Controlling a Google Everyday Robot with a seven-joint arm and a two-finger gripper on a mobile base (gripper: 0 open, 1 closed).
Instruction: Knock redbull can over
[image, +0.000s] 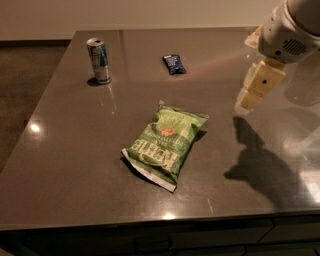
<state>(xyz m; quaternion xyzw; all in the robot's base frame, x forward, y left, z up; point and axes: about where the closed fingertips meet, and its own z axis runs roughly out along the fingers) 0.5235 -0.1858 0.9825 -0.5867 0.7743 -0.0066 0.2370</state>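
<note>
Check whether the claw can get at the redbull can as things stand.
Probably yes: the claw hangs at far right, the redbull can stands upright at far left, only a flat blue packet between.

The one camera looked down steeply from above the near edge of the table (75, 165), facing the far wall. It sat close enough for the tabletop to fill most of the view, with its near edge along the bottom and a strip of floor at the left. The green chip bag (165, 145) lay near the middle of the frame and the redbull can (99, 61) stood at the far left. The gripper (248, 97) came into view from the upper right corner, close to the lens, over the table's right side.
</note>
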